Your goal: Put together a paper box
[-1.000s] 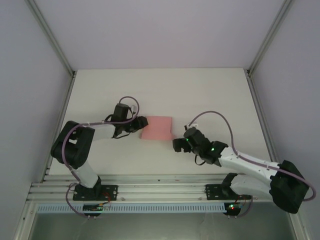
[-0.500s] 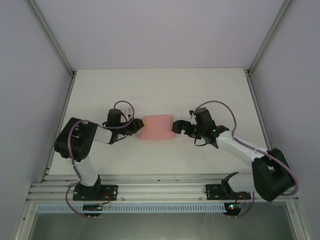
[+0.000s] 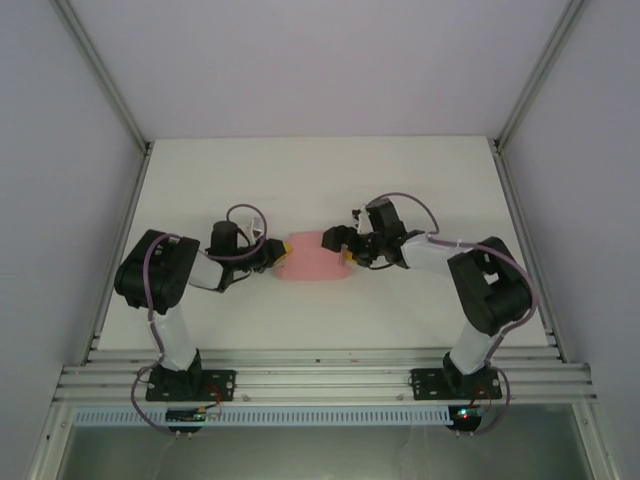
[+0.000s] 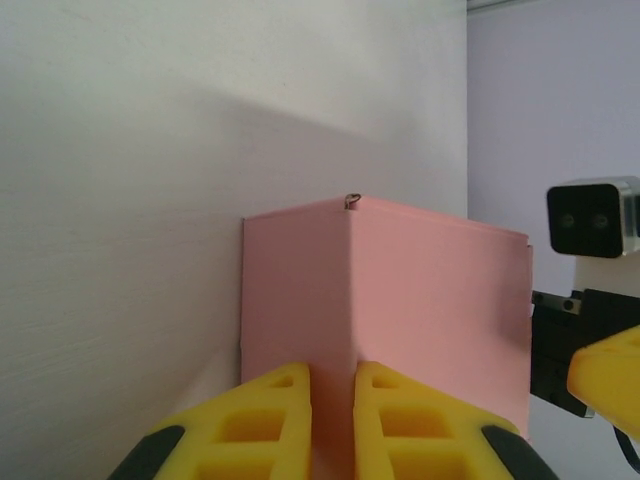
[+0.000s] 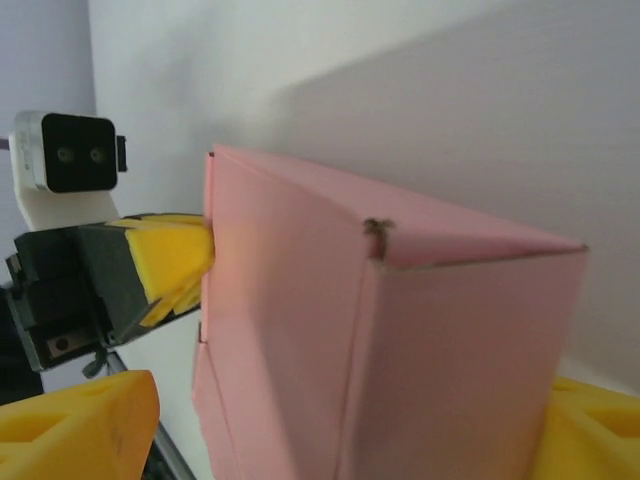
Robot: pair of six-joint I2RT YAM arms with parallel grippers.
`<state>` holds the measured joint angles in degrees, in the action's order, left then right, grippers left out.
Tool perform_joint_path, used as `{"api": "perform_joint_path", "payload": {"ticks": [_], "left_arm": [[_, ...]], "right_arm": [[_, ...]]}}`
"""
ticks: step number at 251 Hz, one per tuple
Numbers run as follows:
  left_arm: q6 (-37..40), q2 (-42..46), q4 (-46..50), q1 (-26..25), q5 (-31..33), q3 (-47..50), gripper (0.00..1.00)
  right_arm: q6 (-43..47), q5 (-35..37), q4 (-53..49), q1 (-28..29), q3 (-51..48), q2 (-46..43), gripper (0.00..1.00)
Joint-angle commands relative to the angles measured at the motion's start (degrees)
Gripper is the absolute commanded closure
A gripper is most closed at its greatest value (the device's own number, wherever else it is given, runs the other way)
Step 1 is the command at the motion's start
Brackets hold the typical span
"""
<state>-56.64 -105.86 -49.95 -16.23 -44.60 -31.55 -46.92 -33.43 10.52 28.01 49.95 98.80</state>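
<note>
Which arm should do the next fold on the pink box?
Right, probably: the right fingers sit open astride one end of the paper box, free to work; the left fingers pinch the opposite edge as anchor.

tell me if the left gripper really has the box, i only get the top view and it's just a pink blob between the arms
observer: yes. In the left wrist view, the left gripper is nearly shut on a raised crease of the paper box.
operator: and the right one
observer: in the right wrist view, the right gripper is open and straddles the box's near corner. Its finger on the left of that picture stands clear of the card.
</note>
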Motion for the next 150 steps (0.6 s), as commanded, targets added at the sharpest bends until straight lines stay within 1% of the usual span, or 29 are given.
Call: {"api": "perform_joint_path", "payload": {"ticks": [1,23,31,46,68,78,85,89,94,110,114,116,137,150], "left_arm": [[0.92,0.37,-2.43,0.07,-2.29,0.04,0.85],[1.23,1.32,-2.53,0.06,-2.58,-0.27,0.79],[1.68,1.96,-2.31,0.1,-2.64,-0.59,0.77],[3.09,3.64,-0.47,0.08,-2.46,-1.34,0.73],[6.0,7.16,4.24,0.18,-1.88,-3.05,0.6],[8.06,9.41,7.28,0.12,-1.31,-3.87,0.59],[9.58,11.04,10.05,0.15,-0.39,-4.51,0.56],[10.56,12.13,11.68,0.14,0.21,-4.89,0.52],[12.05,13.41,13.92,0.12,1.01,-5.32,0.44],[16.85,17.95,20.96,0.06,4.05,-6.61,0.15],[18.09,19.1,22.53,0.06,4.85,-6.89,0.04],[18.77,19.71,23.3,-0.01,5.35,-6.95,0.01],[27.82,25.79,31.32,-1.17,8.79,-8.61,0.0],[35.12,28.89,37.57,-3.46,11.96,-10.39,0.0]], "right_arm": [[-7.34,-5.47,11.58,-0.86,-1.31,1.55,0.22],[-10.52,-6.36,16.9,-1.23,-3.13,1.45,0.32],[-11.03,-6.46,17.59,-1.36,-3.57,1.2,0.34],[-11.2,-5.91,17.23,-1.54,-4.11,0.2,0.41],[-11.34,-5.25,15.65,-2.07,-5.02,-1.6,0.48],[-11.7,-5.02,15.64,-2.39,-5.66,-2.63,0.49],[-12.07,-4.84,15.44,-2.61,-6.05,-3.4,0.49],[-12.29,-4.68,15.47,-2.69,-6.38,-3.84,0.49],[-12.63,-4.7,15.34,-2.85,-6.65,-4.44,0.49],[-13.31,-4.84,14.34,-3.14,-7.14,-6.46,0.5],[-13.41,-4.75,13.66,-3.28,-7.14,-7.03,0.5],[-13.65,-4.75,13.25,-3.3,-7.06,-7.31,0.49],[-14.41,-4.97,8.32,-3.99,-6.64,-9.79,0.5],[-15.3,-5.38,4.98,-4.52,-6.16,-11.44,0.5]]}}
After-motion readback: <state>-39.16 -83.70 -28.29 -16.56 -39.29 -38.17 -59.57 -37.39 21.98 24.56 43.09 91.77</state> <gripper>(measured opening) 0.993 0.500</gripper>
